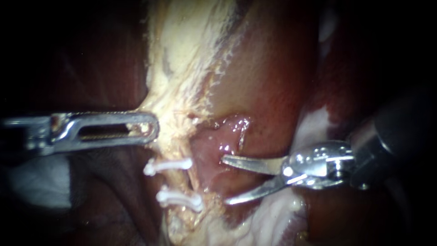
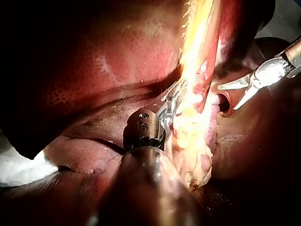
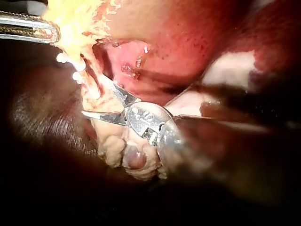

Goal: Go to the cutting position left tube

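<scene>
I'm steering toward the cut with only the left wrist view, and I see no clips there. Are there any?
Observer: Yes. The endoscope view shows an upper clip and a lower clip, both white, across the pale tissue.
Operator: Is the right instrument between them yet?
Observer: No. The right instrument, its blades open, sits to the right of both clips and apart from them.
Operator: And where is my left one against the clips?
Observer: The left instrument has its jaws shut on that tissue, just above the upper clip.
</scene>
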{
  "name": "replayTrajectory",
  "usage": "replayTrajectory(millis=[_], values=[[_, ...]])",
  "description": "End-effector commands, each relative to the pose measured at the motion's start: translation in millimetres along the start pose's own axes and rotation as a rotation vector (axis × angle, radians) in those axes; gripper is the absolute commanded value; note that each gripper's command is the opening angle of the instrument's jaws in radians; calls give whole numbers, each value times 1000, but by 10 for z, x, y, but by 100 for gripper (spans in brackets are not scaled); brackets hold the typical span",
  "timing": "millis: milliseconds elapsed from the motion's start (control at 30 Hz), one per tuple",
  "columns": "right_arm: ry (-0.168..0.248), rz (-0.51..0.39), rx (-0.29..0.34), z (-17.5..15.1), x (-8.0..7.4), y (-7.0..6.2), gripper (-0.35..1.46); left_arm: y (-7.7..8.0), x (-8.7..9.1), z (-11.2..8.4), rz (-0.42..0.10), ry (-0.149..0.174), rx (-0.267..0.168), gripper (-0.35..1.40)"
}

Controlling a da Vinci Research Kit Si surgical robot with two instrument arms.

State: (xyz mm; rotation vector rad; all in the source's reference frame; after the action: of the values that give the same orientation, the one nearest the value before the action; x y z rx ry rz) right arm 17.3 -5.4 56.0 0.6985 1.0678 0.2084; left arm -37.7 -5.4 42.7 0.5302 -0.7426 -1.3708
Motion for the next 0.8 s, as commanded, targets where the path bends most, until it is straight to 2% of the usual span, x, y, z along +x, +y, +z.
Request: replayTrajectory(millis=[33,400,633,800], values=[[-4,8,8,6,-1,1,143,0,0,0,0,-3,-2,-35],[-28,56,46,60,-22,19,143,0,1,-2,0,-3,-2,-35],[-40,73,52,73,-33,28,143,-3,2,-4,-1,-4,-3,-35],[-39,77,58,82,-34,31,143,-4,3,-4,-1,-4,-4,-35]])
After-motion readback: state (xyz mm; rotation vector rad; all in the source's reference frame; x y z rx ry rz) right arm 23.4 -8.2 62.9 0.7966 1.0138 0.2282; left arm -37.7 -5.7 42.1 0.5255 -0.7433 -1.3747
